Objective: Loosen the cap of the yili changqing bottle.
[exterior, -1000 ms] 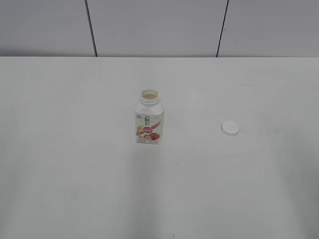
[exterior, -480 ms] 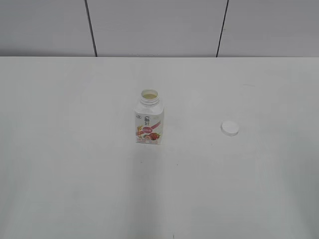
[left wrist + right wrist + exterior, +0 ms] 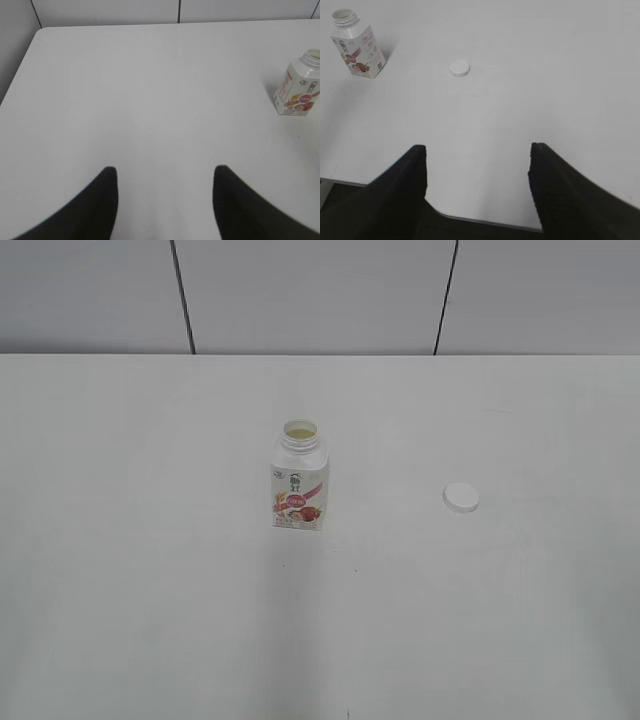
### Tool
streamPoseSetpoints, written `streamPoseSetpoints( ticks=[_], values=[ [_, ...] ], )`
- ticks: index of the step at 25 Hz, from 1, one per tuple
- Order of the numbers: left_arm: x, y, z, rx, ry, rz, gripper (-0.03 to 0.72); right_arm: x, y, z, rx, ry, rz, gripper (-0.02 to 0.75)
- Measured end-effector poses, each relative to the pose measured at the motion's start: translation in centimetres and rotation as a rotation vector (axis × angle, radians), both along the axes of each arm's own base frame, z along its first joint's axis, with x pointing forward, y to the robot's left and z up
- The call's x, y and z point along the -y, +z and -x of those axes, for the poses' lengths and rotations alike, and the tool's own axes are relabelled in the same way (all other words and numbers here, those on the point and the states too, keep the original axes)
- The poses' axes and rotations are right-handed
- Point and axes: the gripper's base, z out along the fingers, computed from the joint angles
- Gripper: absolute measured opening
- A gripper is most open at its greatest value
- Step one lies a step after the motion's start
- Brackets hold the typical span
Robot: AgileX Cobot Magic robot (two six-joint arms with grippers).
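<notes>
The yili changqing bottle [image 3: 299,480] stands upright at the table's middle, its neck open with no cap on it. It also shows in the left wrist view [image 3: 299,84] and in the right wrist view [image 3: 357,45]. The white cap [image 3: 461,498] lies flat on the table to the bottle's right, apart from it; it also shows in the right wrist view [image 3: 459,68]. My left gripper [image 3: 165,172] is open and empty, well away from the bottle. My right gripper [image 3: 477,150] is open and empty over the table's near edge. Neither gripper shows in the exterior view.
The white table [image 3: 150,590] runs back to a grey panelled wall [image 3: 310,295]. The table's left edge and rounded far corner show in the left wrist view [image 3: 30,45]. Its front edge shows in the right wrist view [image 3: 485,220].
The bottle's position stays the same between frames. The cap has not moved.
</notes>
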Motion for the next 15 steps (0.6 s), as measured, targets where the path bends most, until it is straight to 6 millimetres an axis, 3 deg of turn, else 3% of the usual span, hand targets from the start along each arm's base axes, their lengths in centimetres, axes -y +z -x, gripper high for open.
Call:
streamPoseSetpoints(
  ticks=[15],
  values=[
    [0.00, 0.00, 0.00, 0.000, 0.000, 0.000, 0.321, 0.00, 0.00, 0.00, 0.000, 0.000, 0.000, 0.511]
  ],
)
